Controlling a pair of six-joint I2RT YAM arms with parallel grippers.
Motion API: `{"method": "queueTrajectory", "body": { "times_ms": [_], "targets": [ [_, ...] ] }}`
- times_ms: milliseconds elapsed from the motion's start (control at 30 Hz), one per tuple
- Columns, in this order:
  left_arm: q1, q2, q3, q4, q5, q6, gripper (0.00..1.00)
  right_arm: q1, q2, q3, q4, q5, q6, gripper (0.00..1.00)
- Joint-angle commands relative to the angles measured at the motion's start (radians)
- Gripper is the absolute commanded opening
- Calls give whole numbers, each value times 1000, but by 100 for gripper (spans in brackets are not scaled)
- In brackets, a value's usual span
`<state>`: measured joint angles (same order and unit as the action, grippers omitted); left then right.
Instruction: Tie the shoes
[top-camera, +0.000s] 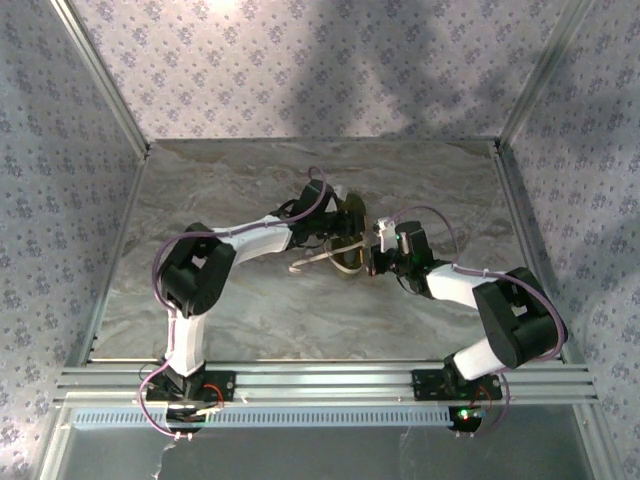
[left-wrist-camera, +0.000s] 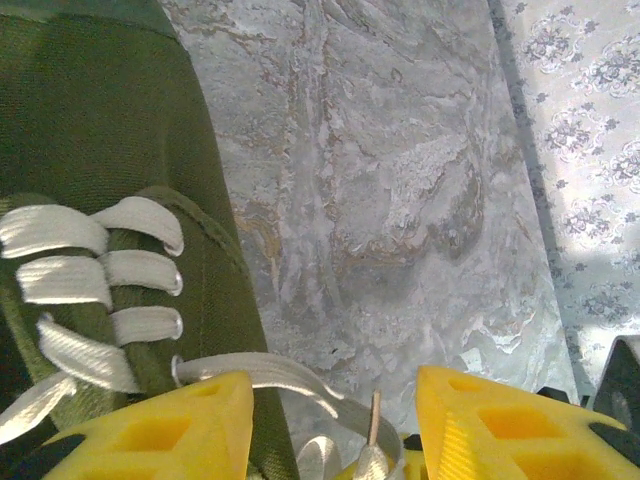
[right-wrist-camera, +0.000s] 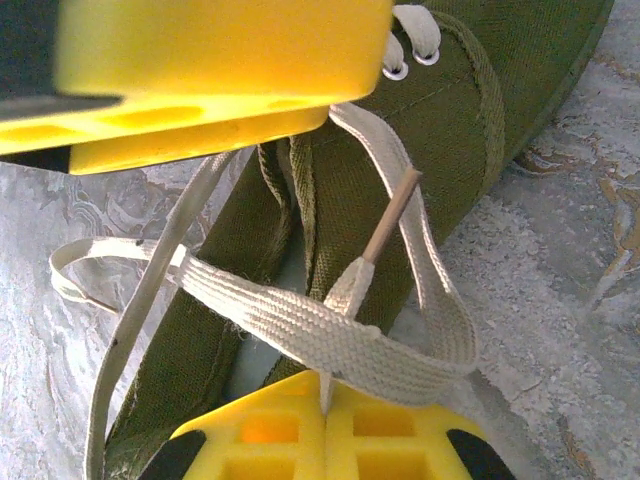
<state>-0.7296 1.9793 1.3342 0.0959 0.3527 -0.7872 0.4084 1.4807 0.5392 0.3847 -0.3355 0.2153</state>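
1. Shoe (top-camera: 349, 262) placement, overhead view: the small olive-green shoe is set near the middle of the worktop (top-camera: 250, 310). The left hand (top-camera: 343, 222) is poised at its far side, and the right hand (top-camera: 370, 262) is brought up against its right side. A loose lace (top-camera: 306, 263) is trailed out on the worktop to the left of the shoe.
2. Left wrist view: the laced front of the shoe is seen to the left of the yellow fingers (left-wrist-camera: 150, 435). The left hand is held open. A lace loop (left-wrist-camera: 290, 375) and a tan tip (left-wrist-camera: 374, 410) lie in the gap just beside the shoe, pinched by neither finger.
3. Right wrist view: the right hand is clamped on a lace end (right-wrist-camera: 347, 282), which rises from between its fingers over the shoe's dark opening. A broad flat band of lace is draped across the opening. A finger of the left hand is seen over the eyelets (right-wrist-camera: 410, 60).
4. Handling, as judged:
   - The shoe is likely light and soft-sided, so it may be dragged across the smooth worktop if a lace is pulled hard.
   - The laces are limp, flat and woven, and are best taken on the flat band just below the stiff tip, which may slip.
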Motion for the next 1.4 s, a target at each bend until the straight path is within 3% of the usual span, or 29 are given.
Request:
{"method": "queueTrajectory", "body": {
  "times_ms": [0,733,900,1000,1100,1200,1233,1367],
  "targets": [
    [-8,27,43,-21,28,-16,47,7,-9,-5,1,-1,-24,0],
    [-24,103,106,-27,84,-21,41,3,-8,-4,2,-7,-24,0],
    [-24,101,101,-18,86,-22,31,2,-8,-4,1,-4,-24,0],
    [-25,95,97,-9,84,-20,19,4,-9,-4,-1,-1,-24,0],
    [-24,80,88,1,79,-13,0,5,-11,-4,-5,4,-23,0],
    [-25,51,72,8,60,3,0,11,-30,-7,-25,21,-19,0],
    [-24,38,64,10,50,10,0,17,-44,-10,-33,33,-16,1],
    [-23,-22,37,13,6,34,0,43,-128,-42,-89,119,-3,32]
  ]
}}
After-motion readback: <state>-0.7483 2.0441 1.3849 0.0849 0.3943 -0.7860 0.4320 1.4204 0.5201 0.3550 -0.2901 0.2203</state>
